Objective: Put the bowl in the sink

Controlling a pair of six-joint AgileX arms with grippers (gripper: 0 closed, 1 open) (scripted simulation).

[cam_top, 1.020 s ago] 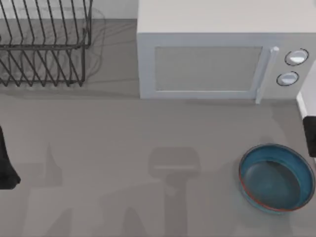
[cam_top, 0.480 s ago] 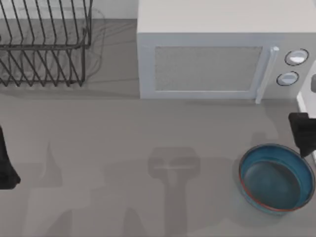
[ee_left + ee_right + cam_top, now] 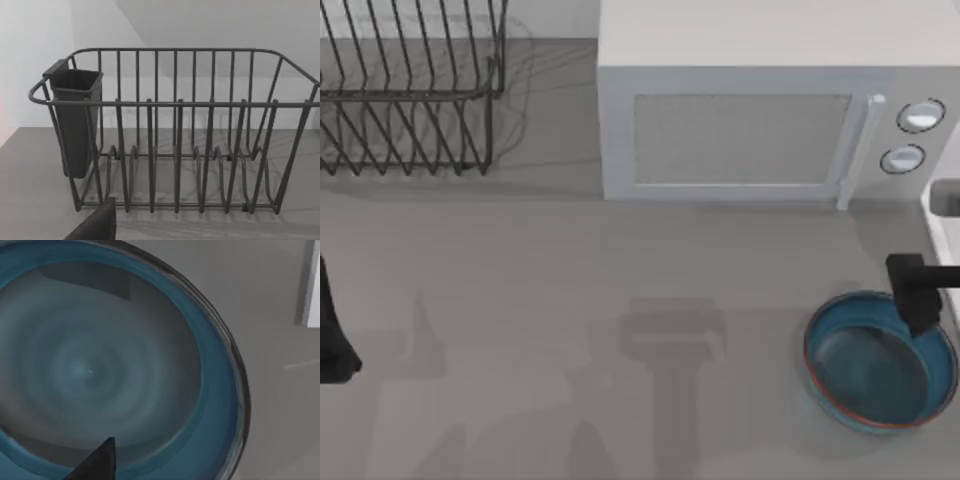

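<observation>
The blue bowl (image 3: 880,365) with a teal inside and a thin red rim line sits on the grey table at the front right. My right gripper (image 3: 918,295) reaches in from the right edge and hovers over the bowl's far rim. The right wrist view looks straight down into the bowl (image 3: 100,370) from close above. My left arm (image 3: 332,335) stays parked at the table's left edge. The sink is partly in view.
A white microwave (image 3: 740,130) stands at the back, behind the bowl. A dark wire dish rack (image 3: 410,90) sits at the back left, and the left wrist view faces this rack (image 3: 175,135) and its cutlery holder (image 3: 75,120). The sink's white edge (image 3: 942,215) shows at the right edge.
My right gripper has come in from the right edge, moving left and forward until it is over the bowl's far rim. The bowl and left arm have not moved.
</observation>
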